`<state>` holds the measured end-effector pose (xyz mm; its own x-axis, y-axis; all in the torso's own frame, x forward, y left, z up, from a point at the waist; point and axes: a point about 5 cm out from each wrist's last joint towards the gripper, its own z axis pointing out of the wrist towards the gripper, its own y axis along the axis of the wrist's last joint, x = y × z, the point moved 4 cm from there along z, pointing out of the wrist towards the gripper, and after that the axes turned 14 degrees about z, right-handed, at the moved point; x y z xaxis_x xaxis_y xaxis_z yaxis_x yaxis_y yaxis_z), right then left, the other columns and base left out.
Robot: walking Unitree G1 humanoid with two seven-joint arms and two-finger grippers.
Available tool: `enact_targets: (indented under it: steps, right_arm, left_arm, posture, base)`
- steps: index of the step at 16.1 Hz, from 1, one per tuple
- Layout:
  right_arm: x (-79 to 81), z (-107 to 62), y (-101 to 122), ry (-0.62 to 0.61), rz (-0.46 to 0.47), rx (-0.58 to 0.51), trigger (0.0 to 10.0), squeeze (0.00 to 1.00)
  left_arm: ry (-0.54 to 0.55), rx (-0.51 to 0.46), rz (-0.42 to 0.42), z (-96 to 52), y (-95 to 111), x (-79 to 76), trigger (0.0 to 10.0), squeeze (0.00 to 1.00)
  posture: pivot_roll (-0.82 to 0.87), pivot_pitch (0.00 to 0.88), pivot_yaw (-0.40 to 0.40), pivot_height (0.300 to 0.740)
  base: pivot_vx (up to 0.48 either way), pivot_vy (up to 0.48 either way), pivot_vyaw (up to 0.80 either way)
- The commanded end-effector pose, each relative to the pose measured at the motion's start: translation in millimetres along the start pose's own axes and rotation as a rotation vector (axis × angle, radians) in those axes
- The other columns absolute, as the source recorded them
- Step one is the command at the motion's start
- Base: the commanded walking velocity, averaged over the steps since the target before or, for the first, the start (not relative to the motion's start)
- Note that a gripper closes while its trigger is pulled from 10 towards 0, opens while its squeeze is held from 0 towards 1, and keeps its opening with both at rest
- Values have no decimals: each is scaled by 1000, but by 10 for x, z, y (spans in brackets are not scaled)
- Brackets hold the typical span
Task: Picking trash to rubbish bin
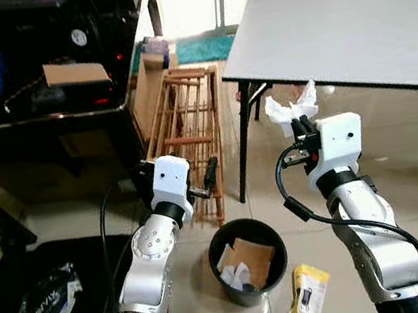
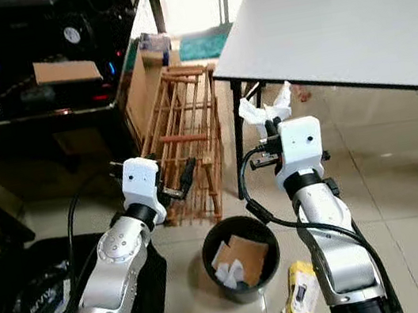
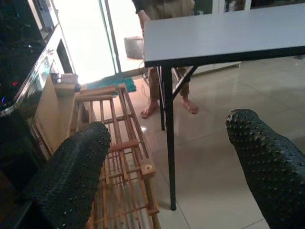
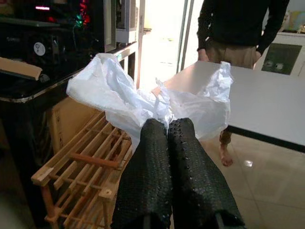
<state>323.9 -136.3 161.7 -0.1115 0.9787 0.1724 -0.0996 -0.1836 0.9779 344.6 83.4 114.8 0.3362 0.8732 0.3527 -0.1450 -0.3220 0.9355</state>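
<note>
On my left, beside the wooden rack [image 1: 183, 137], my left gripper [image 1: 207, 182] hangs with its jaws wide and empty. Below, on the floor between my arms, the black bin [image 1: 247, 262] already holds cardboard and paper. My right gripper [image 1: 299, 130] is raised by the grey surface [image 1: 347, 25], jaws pinched on white crumpled paper [image 4: 138, 102], not yet dropped; a yellow packet [image 1: 307, 294] lies beside the bin.

A grey table [image 1: 348, 29] stands beside a wooden rack [image 1: 186, 136], with a person [image 4: 243, 28] behind it.
</note>
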Motion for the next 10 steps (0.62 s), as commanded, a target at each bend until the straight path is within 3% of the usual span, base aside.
enact_targets:
  steps: [1,6,10]
  right_arm:
    - [10,14,25,4,-6,-9,0,0]
    - [16,1,13,6,-7,-5,0,0]
    - [23,0,9,9,-8,-2,0,0]
  left_arm:
    - [-4,-2,13,11,16,-9,10000,0]
    - [-3,9,13,14,-2,-22,10000,0]
    - [4,2,3,4,6,-18,10000,0]
  posture:
    - [-43,88,17,740]
    - [-45,90,16,740]
    - [-45,92,14,740]
  base:
    - [292,0,0]
    - [277,0,0]
    - [0,0,0]
